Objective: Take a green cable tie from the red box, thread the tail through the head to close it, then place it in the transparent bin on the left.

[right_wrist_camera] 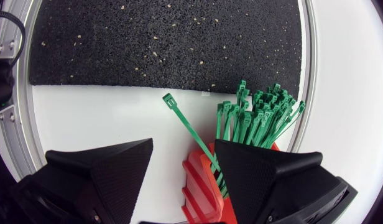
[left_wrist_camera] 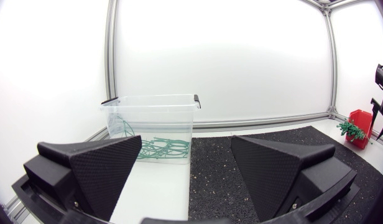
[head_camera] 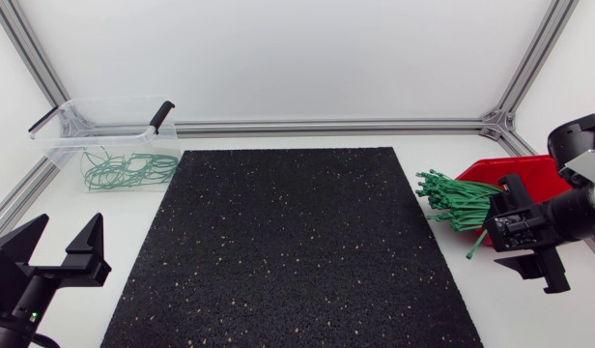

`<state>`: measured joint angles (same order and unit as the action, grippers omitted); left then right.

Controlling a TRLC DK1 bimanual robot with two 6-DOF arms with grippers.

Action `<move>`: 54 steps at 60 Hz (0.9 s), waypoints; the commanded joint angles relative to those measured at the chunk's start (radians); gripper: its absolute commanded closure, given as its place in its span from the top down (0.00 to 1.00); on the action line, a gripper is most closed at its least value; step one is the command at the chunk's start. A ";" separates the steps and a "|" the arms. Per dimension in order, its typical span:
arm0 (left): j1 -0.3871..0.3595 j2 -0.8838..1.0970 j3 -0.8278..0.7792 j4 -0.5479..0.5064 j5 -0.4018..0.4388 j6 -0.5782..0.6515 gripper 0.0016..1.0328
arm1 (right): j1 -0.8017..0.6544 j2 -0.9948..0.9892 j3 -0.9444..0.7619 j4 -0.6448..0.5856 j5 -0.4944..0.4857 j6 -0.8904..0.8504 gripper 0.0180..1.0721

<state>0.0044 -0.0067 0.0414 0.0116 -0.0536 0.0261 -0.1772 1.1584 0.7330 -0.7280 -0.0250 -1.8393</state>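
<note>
**Left arm.** Left gripper (head_camera: 66,230) raised at the near left corner of the white table (head_camera: 529,324), just beside the left edge of the black mat (head_camera: 288,242). Jaws released, with the two wedge fingers spread wide. In the left wrist view, pointed across the table at the transparent bin (left_wrist_camera: 151,115), well apart from it.

**Right arm.** Right gripper (right_wrist_camera: 183,146) over the front of the red box (right_wrist_camera: 201,180), at the right side of the table beyond the right edge of the mat. Jaws released, with a broad gap between the fingers and no grasp on anything.

**Task items.**
- Red box: on the white table near the far right corner, its open front facing the mat.
- Bundle of green cable ties (right_wrist_camera: 257,115): lying in the box, unfastened, heads fanned out past the box front towards the mat and stopping just short of its edge.
- Single green cable tie (right_wrist_camera: 185,124): apart from the bundle, straight and unfastened. Head end out on the bare table between box and mat. Tail running back over the box lip, between the open fingers and close along the inner edge of the finger on the bundle's side. Contact with that finger not determinable.
- Transparent bin: at the far left corner of the table, off the mat and upright, with a black latch handle (head_camera: 160,116) at each end.
- Closed green ties (head_camera: 128,169): several looped ties in a loose heap on the bin floor.
</note>
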 commanded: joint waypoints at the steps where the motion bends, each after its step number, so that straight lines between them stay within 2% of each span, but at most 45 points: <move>1: 0.000 -0.006 -0.038 -0.021 -0.009 0.011 0.97 | 0.008 0.009 -0.020 0.007 0.000 -0.055 0.60; 12: 0.002 -0.006 -0.038 -0.021 -0.009 0.009 0.97 | 0.019 0.029 -0.015 0.024 0.002 -0.077 0.59; 19: 0.002 -0.006 -0.038 -0.021 -0.009 0.011 0.97 | 0.035 0.029 -0.024 0.030 0.000 -0.087 0.51; 27: 0.002 -0.004 -0.038 -0.021 -0.009 0.011 0.97 | 0.056 0.030 -0.049 0.059 0.016 -0.086 0.50; 33: 0.002 -0.004 -0.038 -0.021 -0.009 0.011 0.97 | 0.062 0.037 -0.066 0.082 0.025 -0.086 0.39; 54: 0.002 -0.004 -0.038 -0.022 -0.009 0.011 0.97 | 0.062 0.064 -0.113 0.177 0.057 -0.092 0.38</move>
<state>0.0044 -0.0067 0.0414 0.0116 -0.0540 0.0265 -0.1196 1.2037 0.6495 -0.5594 0.0242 -1.8946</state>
